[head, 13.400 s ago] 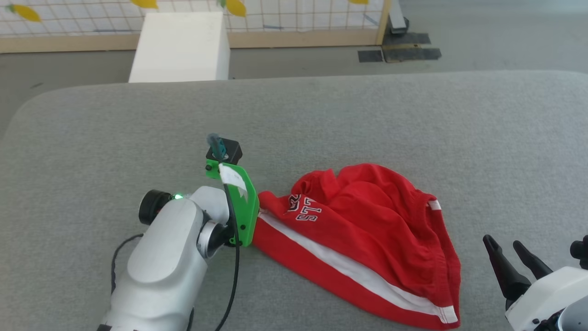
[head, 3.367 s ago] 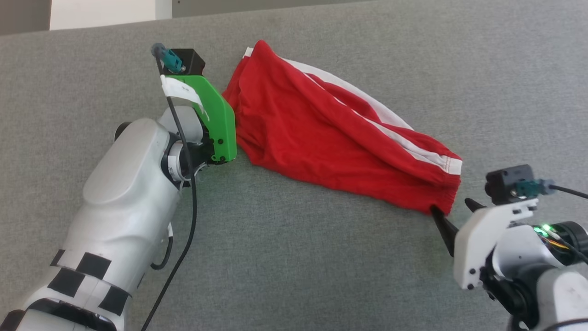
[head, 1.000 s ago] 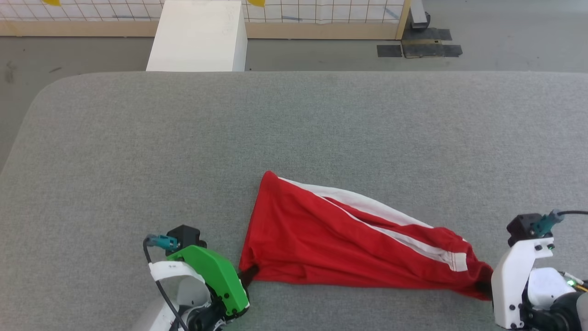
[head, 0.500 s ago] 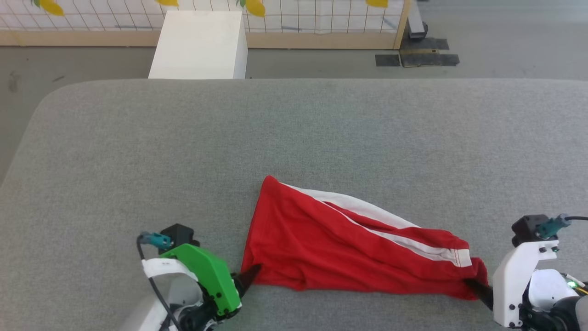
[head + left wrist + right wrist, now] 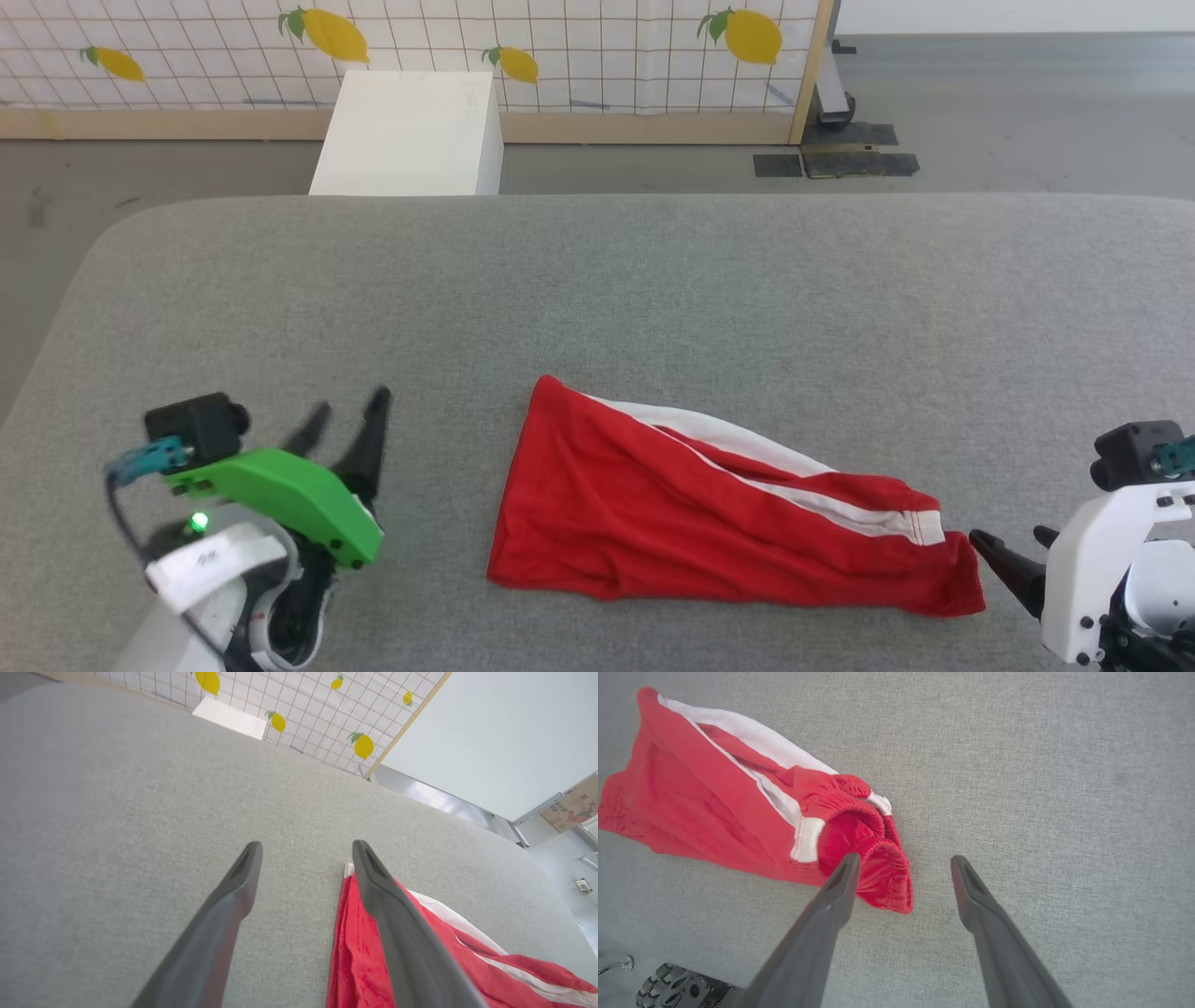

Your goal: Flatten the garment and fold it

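Both claws were already open half a second ago. The left gripper has swung away from the near left corner of the garment and now stands well apart from it, at the lower left of the head view, with its jaws spread wide. The right gripper has come off the cloth's right tip and hangs just beside it at the lower right edge, also spread and holding nothing.

The red shorts lie released on the grey table, low and centre-right in the head view. They form a long wedge, broad at the left and narrowing to the right, with the white stripe running diagonally across the top. The right wrist view shows the narrow end of the garment as a bunched, ribbed elastic band, still rumpled and doubled over. They are therefore stretched out but not yet flat.

The cloth looks light, limp and quite unbreakable. It should drape and crumple when lifted, and its layers may slide over each other, while the felt-like table probably drags on it. A pinch would likely hold best on the thick elastic band or on the two corners of the broad left edge. Taking one layer only would help to open the wedge out.
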Available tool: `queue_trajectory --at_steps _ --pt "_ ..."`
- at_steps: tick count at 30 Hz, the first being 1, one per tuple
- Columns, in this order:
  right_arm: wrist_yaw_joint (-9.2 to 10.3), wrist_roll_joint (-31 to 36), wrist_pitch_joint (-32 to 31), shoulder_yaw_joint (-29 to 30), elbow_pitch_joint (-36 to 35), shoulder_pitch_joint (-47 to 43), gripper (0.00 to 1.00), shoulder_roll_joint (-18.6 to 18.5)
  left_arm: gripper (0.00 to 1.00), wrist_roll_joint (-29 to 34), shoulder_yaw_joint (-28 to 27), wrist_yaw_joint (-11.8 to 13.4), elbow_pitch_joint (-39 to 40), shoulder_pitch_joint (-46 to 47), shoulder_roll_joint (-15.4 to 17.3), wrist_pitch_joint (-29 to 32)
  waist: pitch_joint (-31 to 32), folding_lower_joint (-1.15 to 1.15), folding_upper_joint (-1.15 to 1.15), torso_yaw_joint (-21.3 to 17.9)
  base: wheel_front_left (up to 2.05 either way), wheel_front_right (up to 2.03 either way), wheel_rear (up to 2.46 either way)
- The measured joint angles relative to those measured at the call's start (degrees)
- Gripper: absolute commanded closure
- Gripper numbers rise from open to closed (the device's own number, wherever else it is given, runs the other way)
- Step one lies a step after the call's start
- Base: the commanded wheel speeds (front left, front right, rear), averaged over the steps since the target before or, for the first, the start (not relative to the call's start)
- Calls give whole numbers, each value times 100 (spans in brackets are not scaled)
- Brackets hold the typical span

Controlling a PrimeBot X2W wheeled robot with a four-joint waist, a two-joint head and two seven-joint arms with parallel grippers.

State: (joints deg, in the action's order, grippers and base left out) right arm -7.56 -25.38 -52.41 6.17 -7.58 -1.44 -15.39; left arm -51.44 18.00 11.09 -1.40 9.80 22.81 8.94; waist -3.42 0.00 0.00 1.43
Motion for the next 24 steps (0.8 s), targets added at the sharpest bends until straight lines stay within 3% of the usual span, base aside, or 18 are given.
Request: queue_trajectory --at_steps 7,10,15,24 --pt "0 -48 -51 -54 -116 25 0 -48 0 1196 -12 -580 -316 41 23 -2210 -143 0 0 34 0 0 0" --pt "0 -46 -52 -204 15 121 0 -101 0 1728 -112 -687 -320 52 -109 -2348 -235 0 0 63 0 0 0" --pt "0 -21 -45 -534 377 389 0 -222 0 2546 -760 -868 255 -31 -742 -2372 -432 0 0 131 0 0 0" --pt "0 -32 153 -996 1062 598 0 -293 0 3160 -1430 -1454 279 -317 -1436 -2373 -699 0 0 308 0 0 0"
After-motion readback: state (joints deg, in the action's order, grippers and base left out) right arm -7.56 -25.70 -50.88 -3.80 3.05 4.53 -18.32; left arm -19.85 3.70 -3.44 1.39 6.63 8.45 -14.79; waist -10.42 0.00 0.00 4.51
